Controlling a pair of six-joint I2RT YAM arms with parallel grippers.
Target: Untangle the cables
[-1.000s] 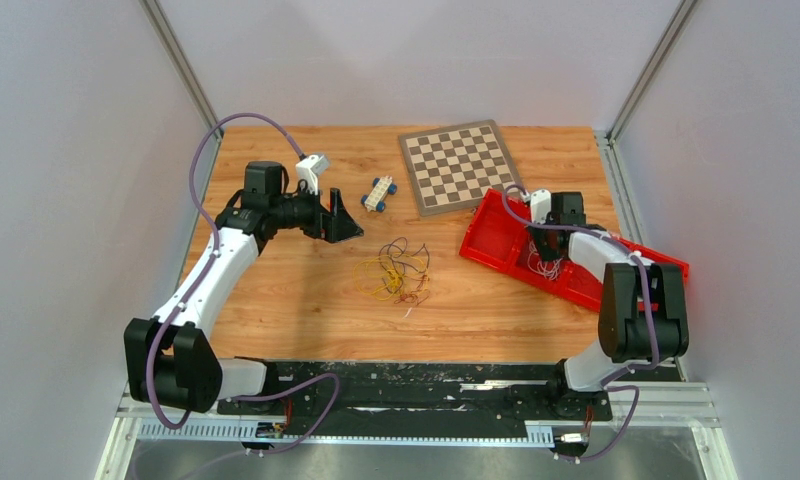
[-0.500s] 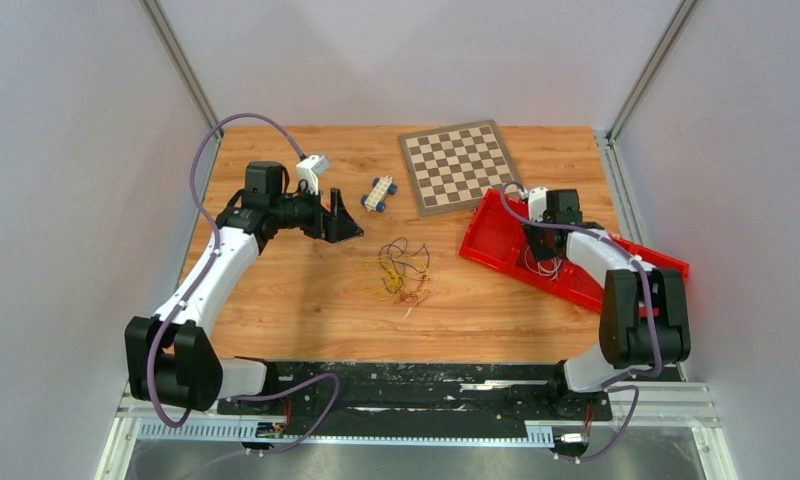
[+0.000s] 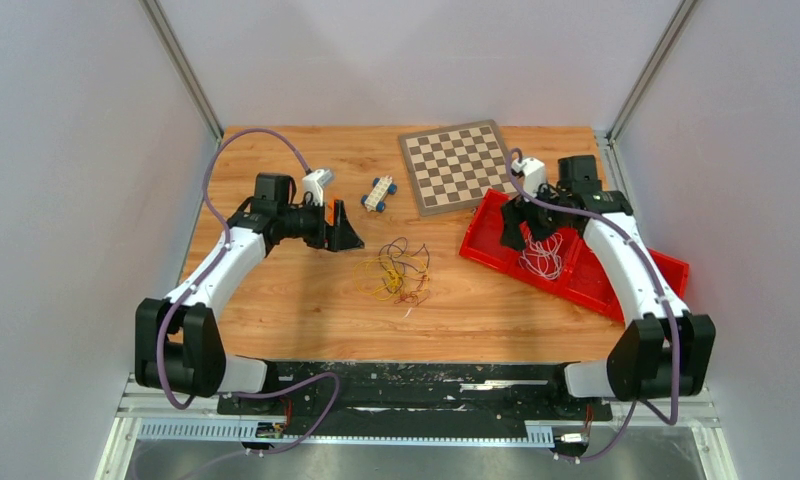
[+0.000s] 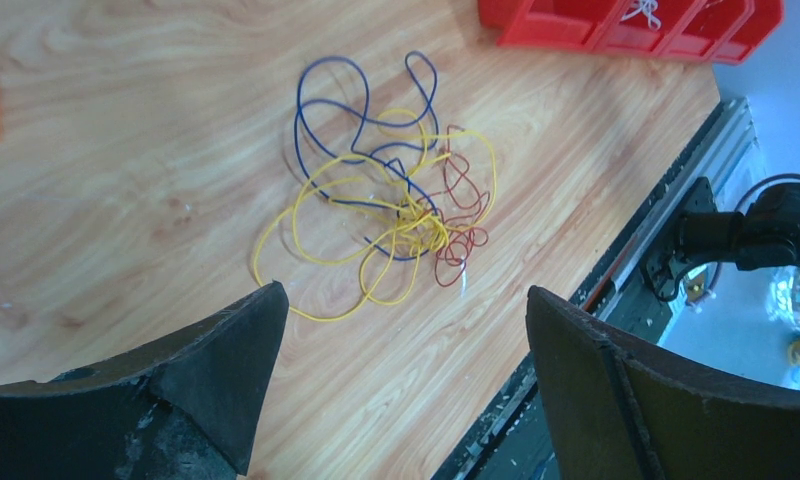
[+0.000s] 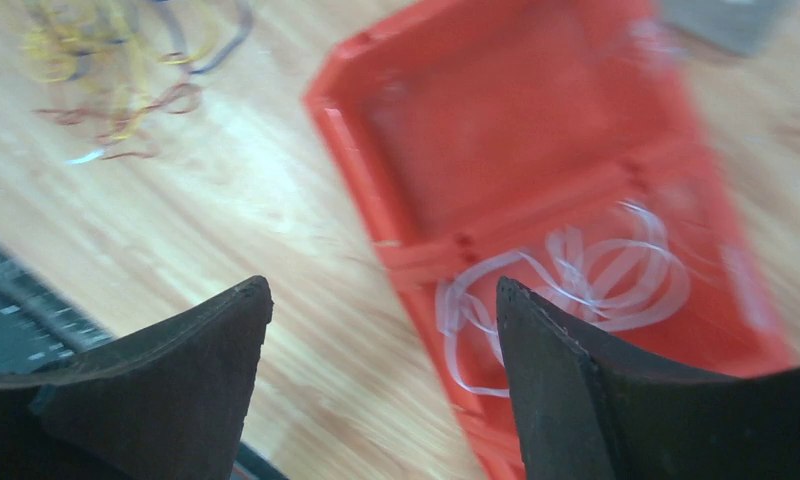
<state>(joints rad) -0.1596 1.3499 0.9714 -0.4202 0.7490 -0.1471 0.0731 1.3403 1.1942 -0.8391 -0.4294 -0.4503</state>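
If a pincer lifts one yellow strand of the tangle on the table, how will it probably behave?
Probably floppy: the tangle lies in loose flat curls, so a lifted strand should sag. It looks very thin, so likely light. Yellow, blue and red loops cross at one knot, so the rest may drag along.

Up at the far edge of the wooden table [image 3: 296, 290] lies a brown-and-cream chessboard [image 3: 458, 166], turned slightly askew. Just to its left, not touching it, sits a small white toy car [image 3: 379, 192] with blue wheels. Over on the right, a red divided tray [image 3: 488, 236] lies at an angle, its far corner right by the chessboard's near edge and its other end reaching the table's right side.
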